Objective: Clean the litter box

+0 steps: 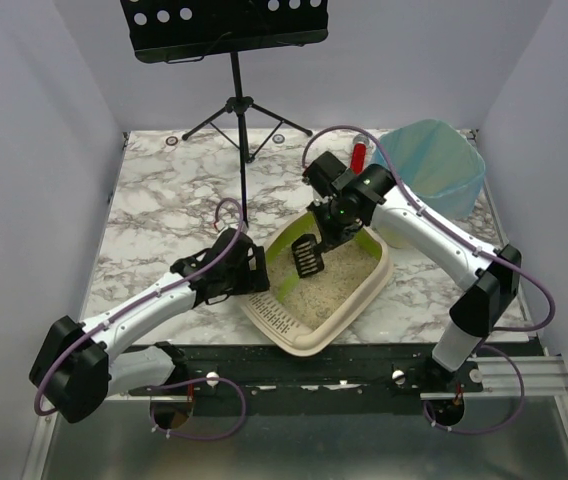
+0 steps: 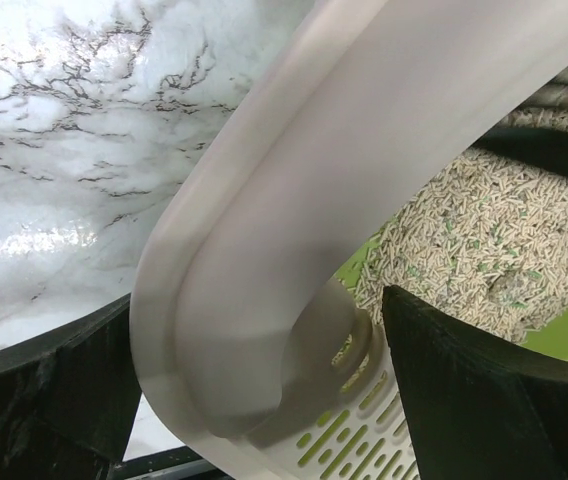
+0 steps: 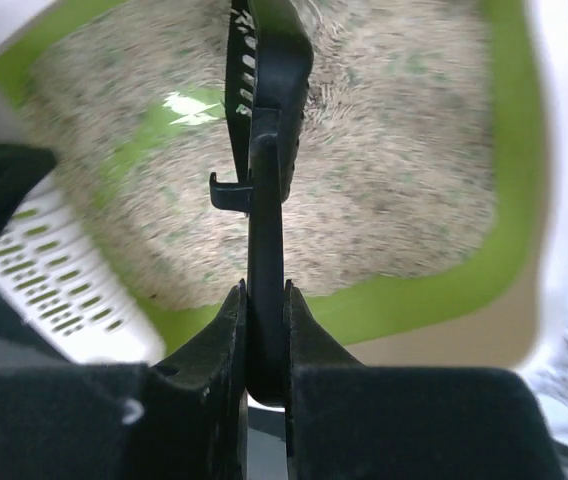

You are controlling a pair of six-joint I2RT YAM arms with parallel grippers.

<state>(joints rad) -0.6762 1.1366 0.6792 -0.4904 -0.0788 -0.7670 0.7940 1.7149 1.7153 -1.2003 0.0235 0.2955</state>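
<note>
Two robot arms are pictured at a litter box [image 1: 309,347] set askew at the near middle of a marble-patterned table [image 1: 154,200], its slotted grille [image 1: 276,318] at the near end.

Only from overhead are the surroundings shown. A bin [image 1: 434,170] lined with a blue bag is seen at the far right, a red object [image 1: 359,155] just beside it, and a black music stand [image 1: 229,40] at the back.

Detail lost from above is supplied by the wrist cameras. The litter [image 2: 464,240] is resolved by the left wrist view into short pale pellets flecked with green. In the right wrist view a bare green patch [image 3: 169,125] of floor is seen amid the granules.

The box is shown as a shallow beige tray with rounded corners and a lime-green lining.

The left arm is stretched low across the table, with the left gripper [image 1: 254,272] at the box's near-left corner. Its fingers [image 2: 474,390] are spread wide, one outside the rim and one over the inside. Whether the plastic is touched cannot be told.

The right arm is bent over from the far right, with the right gripper [image 1: 326,232] pointed down over the tray. Its fingers are pressed tight on the handle of a black slotted scoop [image 1: 307,255]. The scoop's head is held edge-on near the far-left wall, and whether the granules are touched cannot be told.
</note>
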